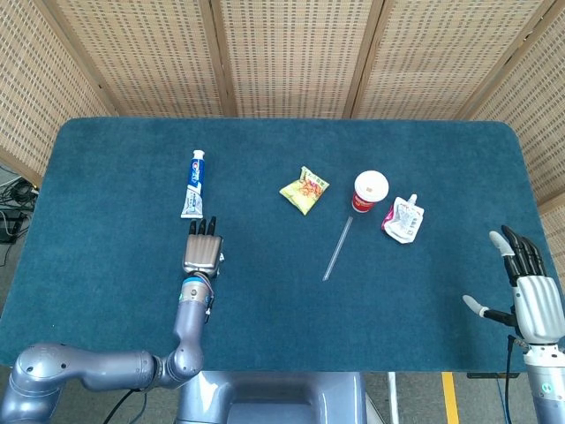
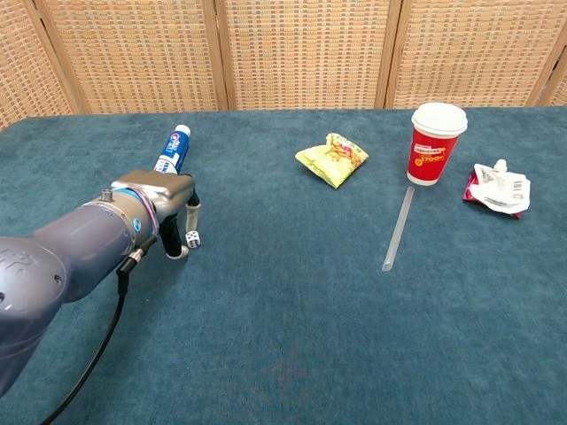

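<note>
left hand palm down, fingers lowered, right hand spread

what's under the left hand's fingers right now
A small white die sits on the blue table cloth beneath the left hand, between its downward fingers. From the head view the hand covers it. Whether a finger touches the die cannot be told.
</note>
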Motion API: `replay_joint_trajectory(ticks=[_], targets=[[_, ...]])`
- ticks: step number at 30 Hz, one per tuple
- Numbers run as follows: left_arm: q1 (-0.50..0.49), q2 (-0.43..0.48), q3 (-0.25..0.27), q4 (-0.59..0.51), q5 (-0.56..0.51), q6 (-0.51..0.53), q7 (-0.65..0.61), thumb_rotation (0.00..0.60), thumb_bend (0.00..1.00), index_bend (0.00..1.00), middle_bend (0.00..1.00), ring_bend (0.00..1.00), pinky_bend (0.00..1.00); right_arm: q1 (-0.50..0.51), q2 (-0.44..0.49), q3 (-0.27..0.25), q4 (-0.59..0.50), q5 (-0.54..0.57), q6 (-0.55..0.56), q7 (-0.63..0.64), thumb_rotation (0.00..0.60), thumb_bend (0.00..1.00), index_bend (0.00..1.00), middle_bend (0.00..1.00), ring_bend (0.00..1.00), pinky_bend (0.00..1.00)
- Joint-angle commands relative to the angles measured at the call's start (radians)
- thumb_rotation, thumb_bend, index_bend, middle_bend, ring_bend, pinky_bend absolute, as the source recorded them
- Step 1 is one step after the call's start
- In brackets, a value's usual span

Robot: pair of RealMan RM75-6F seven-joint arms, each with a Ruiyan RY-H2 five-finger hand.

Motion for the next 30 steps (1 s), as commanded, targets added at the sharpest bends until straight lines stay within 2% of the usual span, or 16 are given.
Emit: replay_joint_trajectory(ticks=[1, 8, 15, 21, 30], targets=[[-0.001, -0.002, 0.001, 0.002, 0.002, 0.001, 0.000, 0.600, 0.33, 0.46, 0.00, 0.00, 0.00, -0.001, 0.000, 0.000, 0.000, 0.000, 0.001, 0.001, 0.600, 0.09, 0.09, 0.00, 0.00, 0.00], [-0.006, -0.007, -0.004, 0.018, 0.003, 0.002, -0.002, 0.600, 0.33, 0.47, 0.00, 0.00, 0.00, -0.001, 0.002, 0.000, 0.001, -0.001, 0.001, 0.008, 0.600, 0.09, 0.09, 0.00, 0.00, 0.00], [-0.010, -0.012, -0.005, 0.028, 0.005, -0.007, -0.005, 0.600, 0.34, 0.51, 0.00, 0.00, 0.00, 0.000, 0.000, -0.003, -0.001, -0.008, 0.000, 0.003, 0.600, 0.09, 0.09, 0.00, 0.00, 0.00], [-0.015, -0.018, -0.002, 0.041, 0.001, -0.015, 0.001, 0.600, 0.40, 0.54, 0.00, 0.00, 0.00, -0.003, 0.001, -0.002, -0.002, -0.011, 0.009, 0.007, 0.600, 0.09, 0.09, 0.00, 0.00, 0.00], [-0.002, 0.014, -0.007, -0.008, 0.042, -0.004, -0.038, 0.600, 0.40, 0.54, 0.00, 0.00, 0.00, -0.005, 0.002, 0.002, 0.000, -0.012, 0.017, 0.014, 0.600, 0.09, 0.09, 0.00, 0.00, 0.00]])
